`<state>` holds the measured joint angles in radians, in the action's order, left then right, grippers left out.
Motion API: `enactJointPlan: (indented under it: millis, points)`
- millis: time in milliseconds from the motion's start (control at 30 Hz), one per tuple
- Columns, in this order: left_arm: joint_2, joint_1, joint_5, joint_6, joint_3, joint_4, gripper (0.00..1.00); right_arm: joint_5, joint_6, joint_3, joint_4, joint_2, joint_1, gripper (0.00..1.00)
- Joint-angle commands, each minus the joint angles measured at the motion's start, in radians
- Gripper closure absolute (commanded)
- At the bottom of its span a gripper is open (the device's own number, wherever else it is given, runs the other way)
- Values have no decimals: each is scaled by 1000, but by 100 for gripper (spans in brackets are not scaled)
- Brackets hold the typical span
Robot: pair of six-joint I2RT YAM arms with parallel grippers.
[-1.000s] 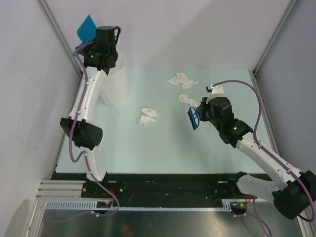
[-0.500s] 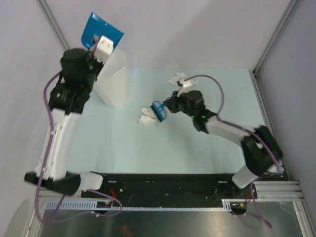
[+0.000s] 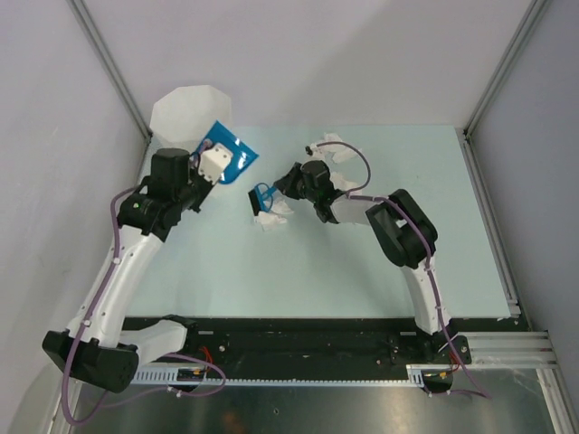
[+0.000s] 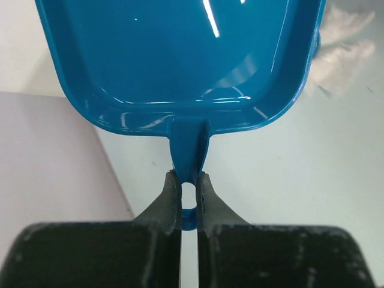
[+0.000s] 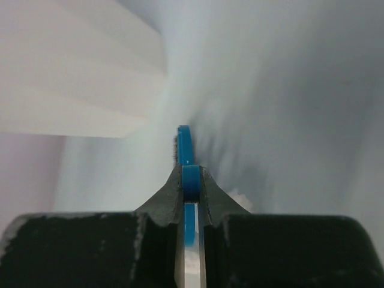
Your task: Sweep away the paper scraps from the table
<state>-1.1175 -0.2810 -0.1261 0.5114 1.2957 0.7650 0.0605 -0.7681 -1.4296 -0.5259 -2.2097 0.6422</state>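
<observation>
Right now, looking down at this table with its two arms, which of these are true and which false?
1. The left gripper is shut on the handle of the blue dustpan. True.
2. The dustpan is piled with paper. False: in the left wrist view its tray shows nothing in it.
3. The right gripper is shut on a blue brush. True.
4. The table has been swept clean. False: paper scraps lie by the brush, and more lie near the far edge.
5. The white bin stands in the middle of the table. False: it stands at the far left corner.
</observation>
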Motion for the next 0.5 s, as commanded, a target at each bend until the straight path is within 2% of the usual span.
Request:
enactJointPlan:
  millis: [0, 67, 200, 300, 467]
  points:
    - [36, 3, 192, 12, -73, 14, 100, -108, 63, -9, 241, 76, -29, 100]
    - [24, 3, 248, 19, -122, 23, 100, -114, 95, 102, 270, 149, -38, 100]
    - [-34, -7, 327, 45, -177, 20, 100, -151, 151, 342, 311, 412, -71, 100]
    - [-148, -46, 327, 42, -193, 22, 100, -85, 184, 452, 334, 511, -110, 100]
    - [-283, -93, 355, 39, -214, 20, 100, 39, 268, 459, 395, 695, -113, 100]
